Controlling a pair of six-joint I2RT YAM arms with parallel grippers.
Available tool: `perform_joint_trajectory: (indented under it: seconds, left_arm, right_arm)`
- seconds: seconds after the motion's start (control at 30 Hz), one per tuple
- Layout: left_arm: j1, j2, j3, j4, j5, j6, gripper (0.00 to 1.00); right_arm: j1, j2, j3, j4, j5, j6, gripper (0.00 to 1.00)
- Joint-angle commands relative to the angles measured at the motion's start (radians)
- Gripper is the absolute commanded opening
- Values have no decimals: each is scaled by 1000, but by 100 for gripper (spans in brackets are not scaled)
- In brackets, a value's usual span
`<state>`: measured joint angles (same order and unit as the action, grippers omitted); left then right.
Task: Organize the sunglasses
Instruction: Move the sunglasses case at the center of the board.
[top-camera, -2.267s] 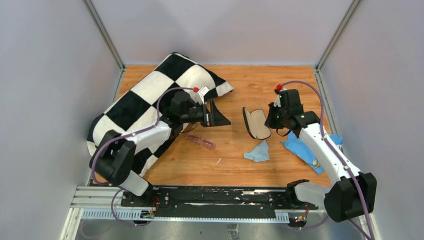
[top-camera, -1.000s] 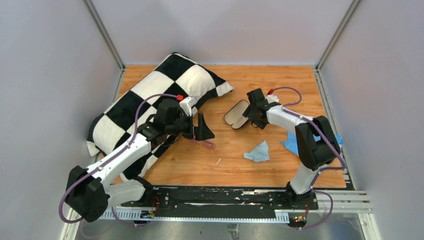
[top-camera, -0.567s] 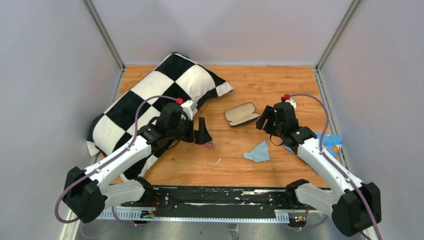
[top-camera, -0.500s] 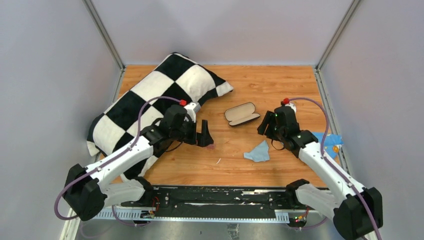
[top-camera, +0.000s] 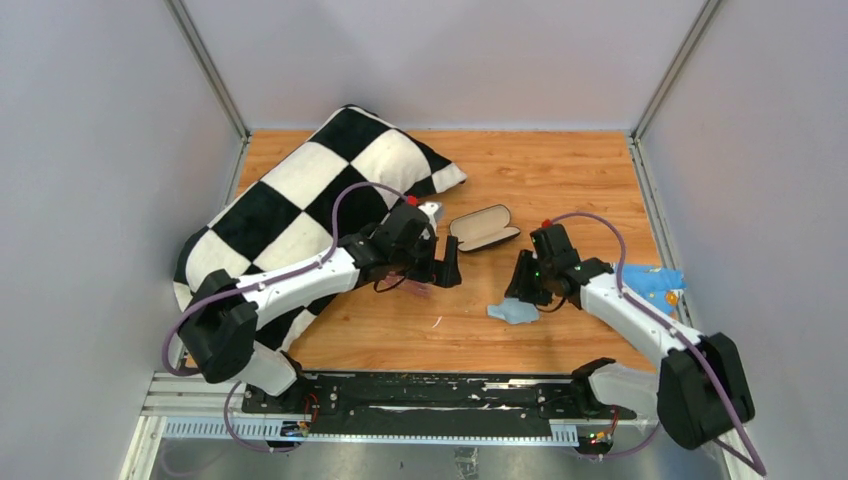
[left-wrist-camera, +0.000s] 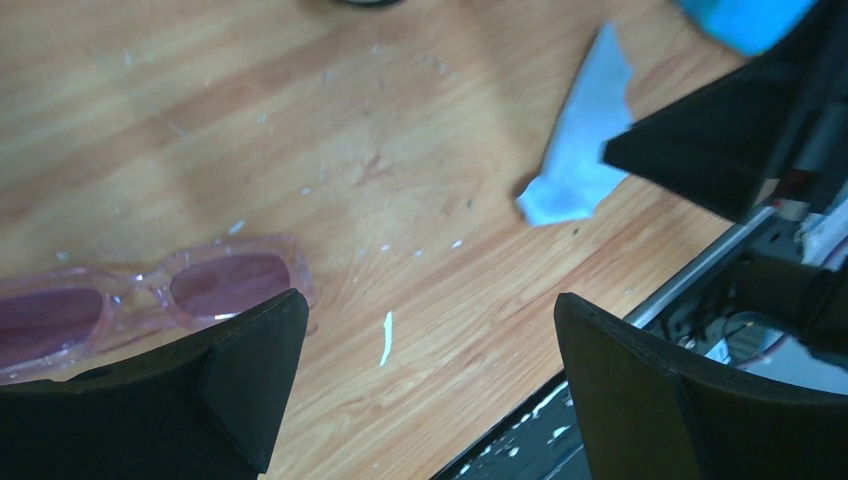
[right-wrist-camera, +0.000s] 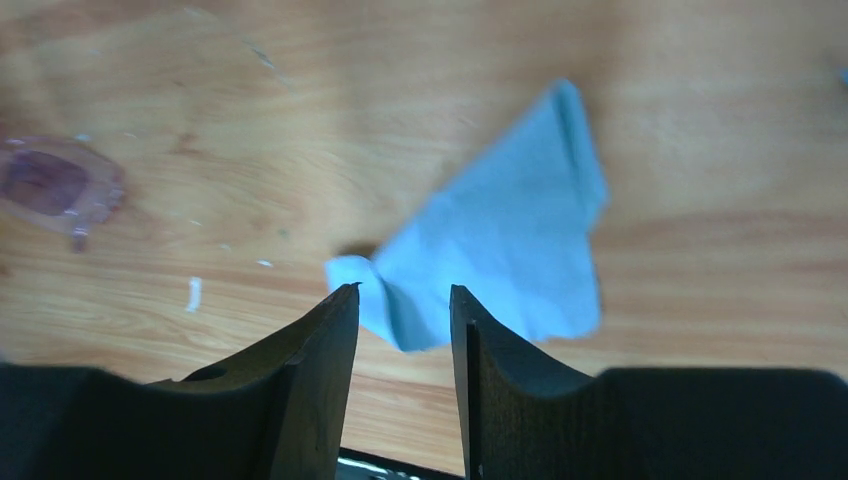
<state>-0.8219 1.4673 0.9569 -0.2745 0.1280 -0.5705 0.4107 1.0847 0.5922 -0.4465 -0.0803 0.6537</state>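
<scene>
The sunglasses (left-wrist-camera: 150, 295), pinkish and translucent, lie on the wood at the lower left of the left wrist view, beside the left finger. In the top view they (top-camera: 420, 290) barely show under my left gripper (top-camera: 437, 276). That gripper (left-wrist-camera: 430, 325) is wide open and empty, low over the table. My right gripper (top-camera: 518, 286) hovers over the light blue cloth (top-camera: 515, 312). Its jaws (right-wrist-camera: 400, 300) stand narrowly apart, with the edge of the cloth (right-wrist-camera: 500, 240) just beyond the tips. One lens (right-wrist-camera: 50, 185) shows at the left.
The dark glasses case (top-camera: 484, 227) lies open, tan lining up, behind both grippers. A black-and-white checkered pillow (top-camera: 290, 210) fills the back left. A second blue cloth (top-camera: 655, 285) lies at the right wall. The black base rail (top-camera: 430, 390) runs along the near edge.
My right gripper let go of the case, left it open on the table, and moved near-left down to the cloth. My left gripper moved down, over the sunglasses.
</scene>
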Motion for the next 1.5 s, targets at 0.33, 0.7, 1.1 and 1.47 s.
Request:
perform_joint_trajectory:
  seconds: [0.33,0.7,1.1,1.47]
  left_arm:
    - [181,-316,-8,-123,-126,-15,100]
    - [188,-421,-70,-160,-156,-28,100]
    - [189,-369,-67,-143,-70,23,100]
    - [188,-261,-34,-75,180,104,100]
  right_arm:
    - [58,485,337,230,-157,2,40]
    - [31,834,662,265,-51,36,41]
    - [-72,836,690,189,115,11,46]
    - [-93,712,554,215,49,-88,45]
